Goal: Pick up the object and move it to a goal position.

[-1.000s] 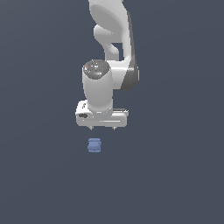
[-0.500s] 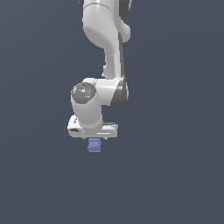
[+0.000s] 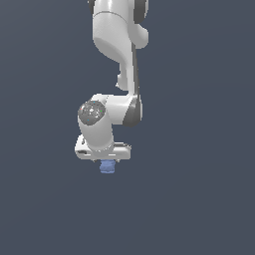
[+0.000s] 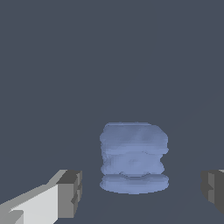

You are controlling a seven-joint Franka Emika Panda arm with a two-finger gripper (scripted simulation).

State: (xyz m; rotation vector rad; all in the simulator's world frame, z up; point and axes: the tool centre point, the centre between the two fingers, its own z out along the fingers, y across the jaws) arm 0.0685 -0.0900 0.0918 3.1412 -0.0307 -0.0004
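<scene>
The object (image 3: 106, 167) is a small blue-violet squat cylinder with ridged sides, standing upright on the dark grey surface. In the exterior view my white gripper (image 3: 106, 163) has come down over it, so only the object's lower part shows beneath the hand. The wrist view shows the object (image 4: 134, 157) between my two dark fingertips (image 4: 70, 194), which stand wide apart on either side of it with a clear gap to each. The gripper (image 4: 142, 194) is open and touches nothing.
The white arm (image 3: 117, 45) rises from the hand toward the top of the exterior view. Around the object there is only the plain dark grey surface (image 3: 199, 199).
The hand has dropped and shifted toward the exterior view's left, from hovering above the object to straddling it. The object has stayed where it was.
</scene>
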